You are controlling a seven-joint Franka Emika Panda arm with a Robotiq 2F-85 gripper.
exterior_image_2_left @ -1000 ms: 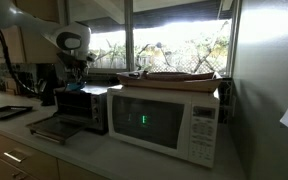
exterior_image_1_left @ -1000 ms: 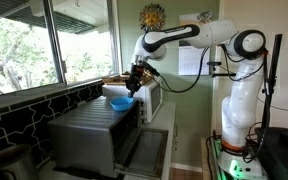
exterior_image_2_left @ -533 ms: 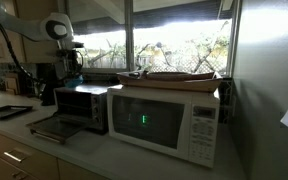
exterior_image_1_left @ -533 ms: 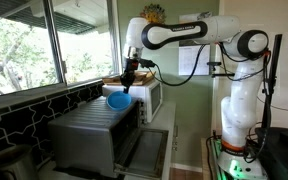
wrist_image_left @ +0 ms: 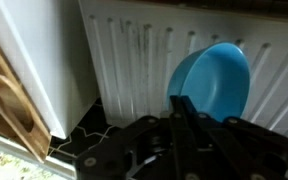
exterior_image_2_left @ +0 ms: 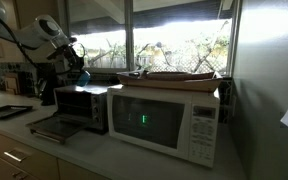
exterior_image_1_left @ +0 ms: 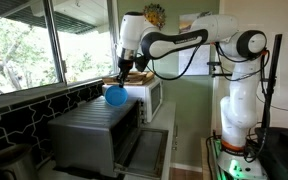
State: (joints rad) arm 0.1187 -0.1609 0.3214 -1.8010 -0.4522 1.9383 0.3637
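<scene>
My gripper (exterior_image_1_left: 120, 86) hangs above the silver toaster oven (exterior_image_1_left: 92, 130), shut on the rim of a blue bowl (exterior_image_1_left: 115, 97). The bowl is lifted clear of the oven's top and tilted. In the wrist view the two fingers (wrist_image_left: 179, 104) come together on the edge of the blue bowl (wrist_image_left: 212, 80), with the ridged oven top (wrist_image_left: 134, 50) behind it. In an exterior view the gripper (exterior_image_2_left: 76, 68) and a bit of the blue bowl (exterior_image_2_left: 83, 76) show above the toaster oven (exterior_image_2_left: 82, 105).
A white microwave (exterior_image_2_left: 169, 118) stands beside the oven, with a wooden tray (exterior_image_2_left: 172, 75) on top of it. The oven's door (exterior_image_2_left: 52, 127) lies open in front. Windows (exterior_image_1_left: 24, 45) run along the counter's back. A coffee maker (exterior_image_2_left: 46, 82) stands beyond the oven.
The arm has risen, carrying the blue bowl up off the oven's top. The jaws have closed on it.
</scene>
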